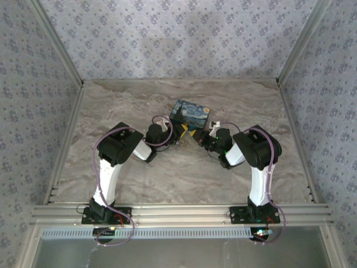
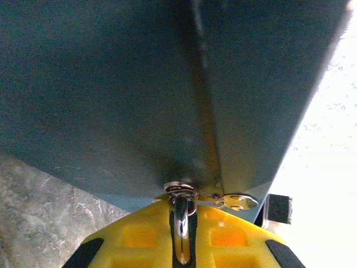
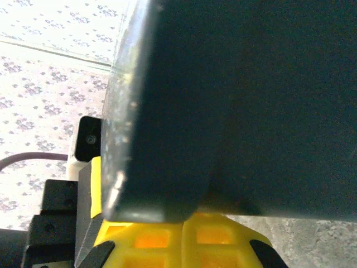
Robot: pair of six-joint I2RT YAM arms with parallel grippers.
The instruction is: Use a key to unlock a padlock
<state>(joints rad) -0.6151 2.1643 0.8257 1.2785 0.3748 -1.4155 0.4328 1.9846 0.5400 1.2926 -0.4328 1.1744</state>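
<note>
Padlock at box edge, both arms converged on it.
Small yellow-gold padlock: can't tell its body from the yellow fingers. The left gripper [image 2: 181, 226] pinches a shiny metal loop [image 2: 181, 215] under the blue starry-print box [image 1: 189, 113], with a flat gold-coloured key [image 2: 237, 202] just beside it. The right gripper [image 3: 184, 229] has its fingers pressed together, nothing between them. The 2 arms have elbows out and wrists angled inward, tips near each other.

Both arms fold inward, left claw [image 1: 182, 133] and right claw [image 1: 204, 137] pinched closed, tips close together
</note>
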